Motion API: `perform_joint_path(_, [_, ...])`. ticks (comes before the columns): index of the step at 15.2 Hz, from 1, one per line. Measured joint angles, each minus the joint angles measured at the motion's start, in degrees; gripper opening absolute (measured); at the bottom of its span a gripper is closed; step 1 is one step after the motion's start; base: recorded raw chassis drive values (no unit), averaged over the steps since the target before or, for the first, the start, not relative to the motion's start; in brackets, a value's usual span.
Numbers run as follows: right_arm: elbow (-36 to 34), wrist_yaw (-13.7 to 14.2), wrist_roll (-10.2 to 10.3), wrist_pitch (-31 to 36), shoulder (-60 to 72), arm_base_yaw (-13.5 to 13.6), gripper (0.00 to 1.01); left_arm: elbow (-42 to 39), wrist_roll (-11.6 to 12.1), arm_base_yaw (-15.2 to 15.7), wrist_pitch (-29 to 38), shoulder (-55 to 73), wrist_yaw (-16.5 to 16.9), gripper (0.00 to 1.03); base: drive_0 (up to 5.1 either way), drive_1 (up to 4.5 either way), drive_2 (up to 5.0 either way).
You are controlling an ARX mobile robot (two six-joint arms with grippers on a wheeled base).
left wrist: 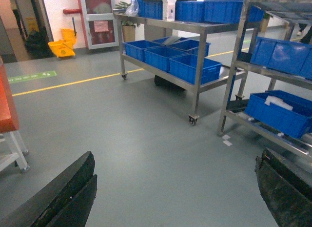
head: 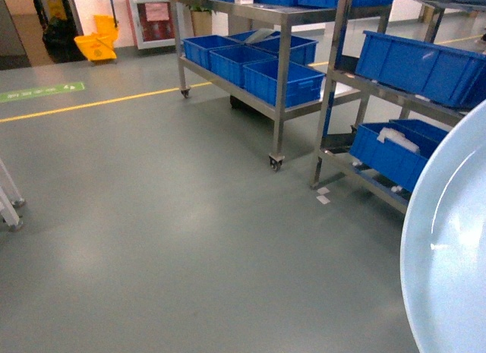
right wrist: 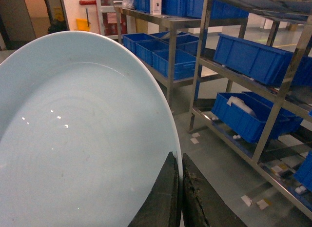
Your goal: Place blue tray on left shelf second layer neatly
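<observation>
Right fingers (right wrist: 168, 197) pinched on tray (right wrist: 83, 134) rim, left fingers (left wrist: 63, 193) spread empty; carried, shelf (head: 395, 102) placement left.

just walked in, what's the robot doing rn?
The right gripper is pinching the rim of the blue tray and holding it in the air, so it fills the right edge of the head view. The left gripper is open and empty, hanging over bare floor. The steel racks with dark blue crates are ahead to the right, a stretch of floor away; the tray is not on any shelf yet.
</observation>
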Motion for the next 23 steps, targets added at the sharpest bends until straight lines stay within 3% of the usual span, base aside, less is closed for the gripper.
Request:
perform_joint_path(5, [-0.02,0.04,-0.04,-0.33,0.02,0.04,0.02,0.00,-0.02,0.00,0.04,0.00,0.00,0.98,0.0,4.34,-4.3])
perform_joint_path(23, [-0.02,0.07,-0.04,-0.22,0.00,0.02,0.02,0.00,0.00,0.04,-0.02,0.00,-0.02,0.98,-1.6,2.73,-5.9])
